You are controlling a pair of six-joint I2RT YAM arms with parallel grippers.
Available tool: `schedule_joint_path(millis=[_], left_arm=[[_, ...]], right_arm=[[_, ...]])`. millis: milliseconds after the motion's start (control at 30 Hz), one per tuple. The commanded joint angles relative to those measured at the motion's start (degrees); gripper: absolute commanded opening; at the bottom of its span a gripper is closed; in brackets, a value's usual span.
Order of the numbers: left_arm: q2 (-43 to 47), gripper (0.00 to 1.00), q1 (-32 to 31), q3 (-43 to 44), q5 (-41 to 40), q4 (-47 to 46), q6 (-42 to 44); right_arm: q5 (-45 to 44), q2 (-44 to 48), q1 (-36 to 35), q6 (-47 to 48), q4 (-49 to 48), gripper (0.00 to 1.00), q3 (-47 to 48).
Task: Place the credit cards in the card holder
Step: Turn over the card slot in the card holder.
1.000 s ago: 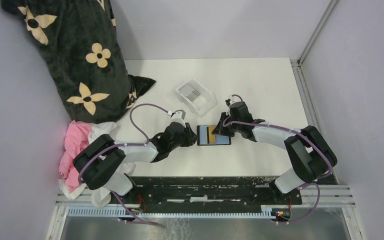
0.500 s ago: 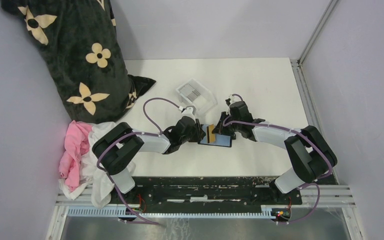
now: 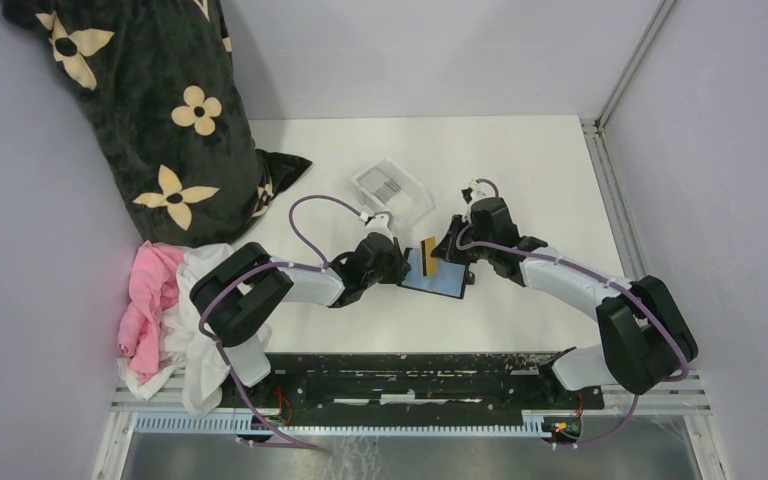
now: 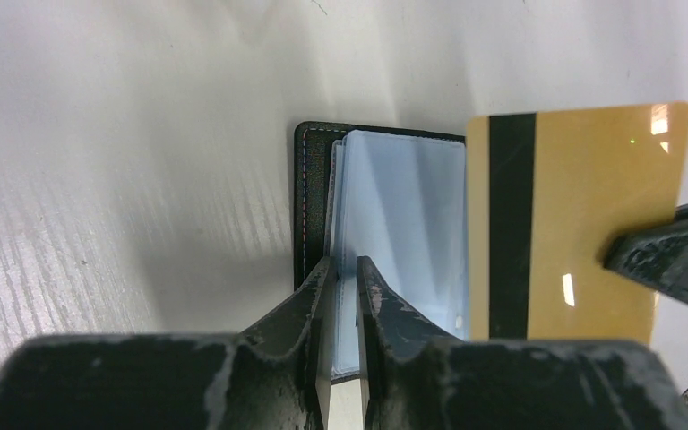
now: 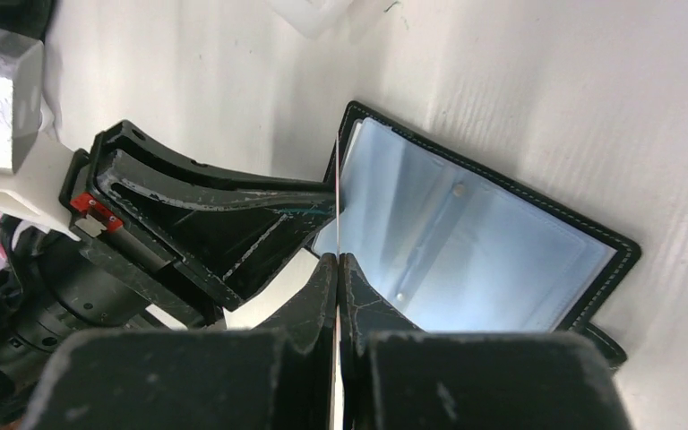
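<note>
1. While the card holder [image 4: 399, 202] lies open on the desk [image 3: 520, 170], the left gripper [image 4: 342, 267] pinches its 9 o'clock edge.
2. Over that same side, the right gripper [image 5: 337, 262] is clamped on the tan credit card [image 4: 582, 224], held upright.

Open card holder [image 3: 442, 277] on table [image 3: 530, 170]; card [image 3: 427, 250] above its left part; tray [image 3: 392, 190] behind.

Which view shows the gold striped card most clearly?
The left wrist view: the gold card faces it, stripe visible. The right wrist view shows only its thin edge; the top view, a small patch.
</note>
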State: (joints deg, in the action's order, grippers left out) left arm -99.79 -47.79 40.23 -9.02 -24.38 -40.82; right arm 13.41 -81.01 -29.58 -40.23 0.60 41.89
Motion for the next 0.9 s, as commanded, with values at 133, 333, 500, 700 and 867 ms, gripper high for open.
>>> schedule_joint_path(millis=[133, 333, 500, 700, 867], left_arm=[[-2.3, 0.21, -1.1, -0.4, -2.0, 4.7, 2.2], [-2.5, 0.2, -1.6, -1.0, -2.7, 5.0, 1.5], [-2.7, 0.2, -2.3, -1.6, -3.4, 5.0, 0.7], [-3.0, 0.19, -3.0, -1.6, -3.8, 5.0, 0.2], [-3.1, 0.18, -3.5, -1.9, -4.1, 5.0, -0.1]], right_arm=[[-2.3, 2.8, 2.4, -0.1, 0.0, 0.01, -1.7], [-1.6, 2.5, 3.3, -1.9, -2.5, 0.01, -4.2], [-1.4, 2.4, 3.7, -3.3, -4.2, 0.01, -5.8], [-0.7, 1.3, 4.4, -5.6, -7.5, 0.01, -7.9], [0.2, 0.6, 4.9, -7.8, -10.1, 0.01, -9.1]])
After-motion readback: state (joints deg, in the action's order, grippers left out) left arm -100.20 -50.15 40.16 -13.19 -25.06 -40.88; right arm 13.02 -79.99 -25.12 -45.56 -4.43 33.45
